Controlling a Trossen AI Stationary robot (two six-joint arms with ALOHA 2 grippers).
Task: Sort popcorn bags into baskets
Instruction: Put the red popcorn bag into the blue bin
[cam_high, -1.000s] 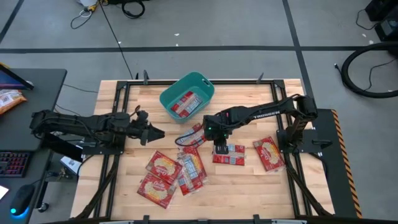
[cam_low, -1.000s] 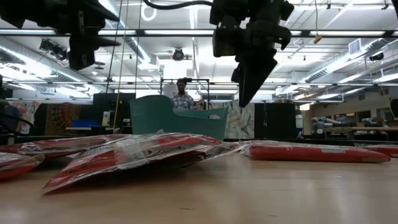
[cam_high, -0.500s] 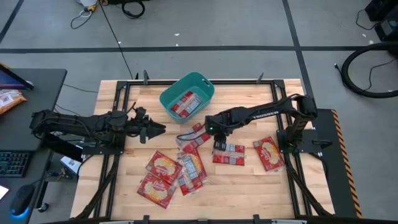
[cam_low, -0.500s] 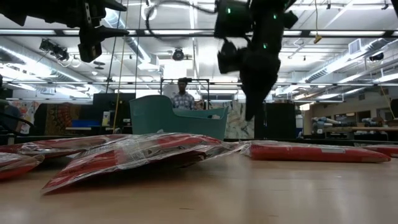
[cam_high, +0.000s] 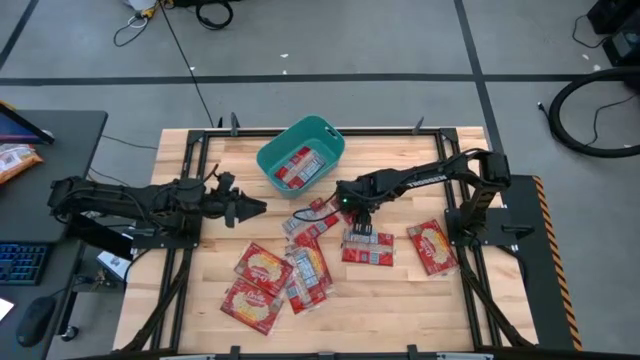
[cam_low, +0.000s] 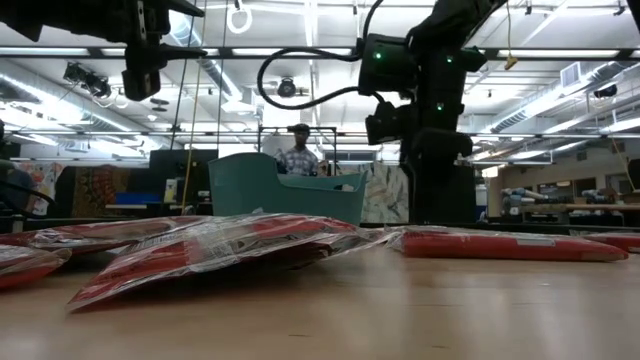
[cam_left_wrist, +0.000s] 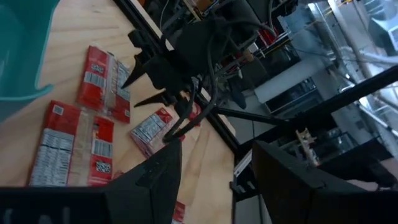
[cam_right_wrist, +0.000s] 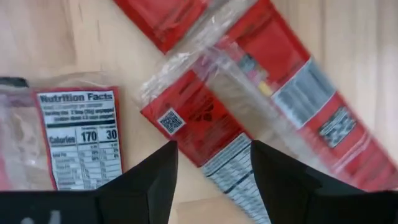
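- My right end effector is down low over the middle of the bench, fingers half open and holding nothing.
- In the right wrist view, both fingers point down at a clear-wrapped red popcorn bag; the tips hang just above it and I cannot tell whether they touch.
- A second packet lies beside it, nutrition panel up.
- The low view shows that arm standing nearly upright above the flat bag.
- My left end effector hovers over the bench's left side, well apart from the bags, fingers spread, empty.
- The teal basket sits at the far middle of the bench with one bag inside.
- A loose cluster of bags lies at near-centre left, some overlapping; another bag lies alone toward the right.
- A person shows in the room behind the basket in the low view.
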